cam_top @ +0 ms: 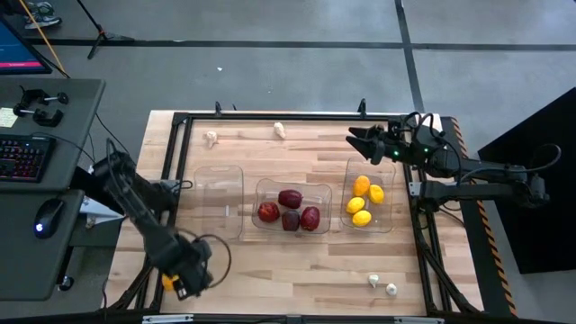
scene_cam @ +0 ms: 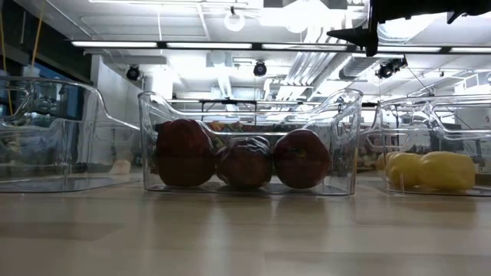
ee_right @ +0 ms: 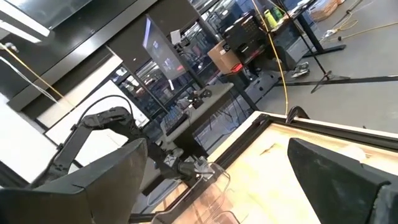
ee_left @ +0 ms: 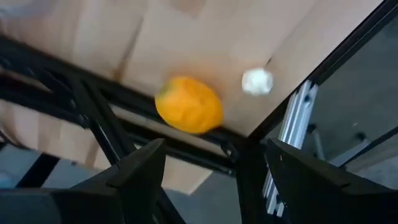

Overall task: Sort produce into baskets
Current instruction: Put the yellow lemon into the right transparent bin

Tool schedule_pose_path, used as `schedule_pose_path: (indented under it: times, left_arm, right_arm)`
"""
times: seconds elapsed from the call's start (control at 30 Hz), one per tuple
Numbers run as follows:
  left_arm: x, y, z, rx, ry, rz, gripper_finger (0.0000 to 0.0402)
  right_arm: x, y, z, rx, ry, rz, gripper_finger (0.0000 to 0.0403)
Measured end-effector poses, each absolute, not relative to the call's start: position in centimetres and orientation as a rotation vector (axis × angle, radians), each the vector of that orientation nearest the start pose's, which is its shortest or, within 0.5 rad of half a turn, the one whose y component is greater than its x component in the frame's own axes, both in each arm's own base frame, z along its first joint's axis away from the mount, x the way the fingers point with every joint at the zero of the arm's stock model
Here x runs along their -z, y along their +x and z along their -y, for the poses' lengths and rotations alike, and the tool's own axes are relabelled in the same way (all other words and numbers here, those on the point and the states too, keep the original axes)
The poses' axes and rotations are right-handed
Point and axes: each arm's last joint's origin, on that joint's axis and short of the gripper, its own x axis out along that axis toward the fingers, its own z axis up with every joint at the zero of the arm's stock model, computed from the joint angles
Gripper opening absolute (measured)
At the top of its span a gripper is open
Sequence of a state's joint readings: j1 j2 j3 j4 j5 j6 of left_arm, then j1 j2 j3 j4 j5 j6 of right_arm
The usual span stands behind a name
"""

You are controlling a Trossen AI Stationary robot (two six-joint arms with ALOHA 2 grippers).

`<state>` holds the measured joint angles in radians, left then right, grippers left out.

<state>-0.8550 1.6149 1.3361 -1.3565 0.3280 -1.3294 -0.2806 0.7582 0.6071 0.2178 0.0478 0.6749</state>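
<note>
The left hand [cam_top: 186, 283] is seen at the near left corner of the table [cam_top: 306, 270], at its edge; its fingers [ee_left: 140, 171] are held apart with nothing between them; an orange fruit [ee_left: 188, 104] lies just beyond the fingertips in the left wrist view, over the dark frame bar at the table's edge, and a small white garlic [ee_left: 257, 81] is seen near it on the wood; in the high view the same fruit [cam_top: 167, 282] shows only as a sliver beside the hand.

The right hand [cam_top: 356, 140] is held above the table's far right part, beyond the right bin [cam_top: 348, 171], pointing toward the table's middle; its fingers [ee_right: 93, 177] are spread wide and hold nothing.

Three clear bins stand in a row across the middle of the table; the left bin [cam_top: 219, 171] is empty; the middle bin [cam_top: 290, 184] holds four dark red fruits [cam_top: 290, 198], packed close together; the right bin holds four yellow and orange fruits [cam_top: 367, 192], touching one another; in the low view three of the red fruits [scene_cam: 244, 161] are seen side by side through the clear wall.

Loose garlic is scattered on the wood: one piece [cam_top: 211, 138] near the far left, one [cam_top: 280, 130] at the far middle, and two [cam_top: 382, 285] close together at the near right, well apart from either hand.
</note>
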Motion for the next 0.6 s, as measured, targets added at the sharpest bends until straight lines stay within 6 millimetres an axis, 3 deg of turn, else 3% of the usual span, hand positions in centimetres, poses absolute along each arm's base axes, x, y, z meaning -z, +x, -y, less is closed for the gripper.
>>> schedule_pose_path:
  times: [0.23, 0.6]
  left_arm:
    - [-23.7, 17.2, 24.0, -0.196, -0.335, -1.973, 0.0264]
    - [-23.6, 16.9, 24.0, -0.12, -0.221, -1.937, 0.0264]
  right_arm:
    - [-31.3, 16.9, 5.0, 0.296, 0.661, 0.166, 0.0379]
    - [-31.2, 16.9, 5.0, 0.295, 0.688, 0.158, 0.0379]
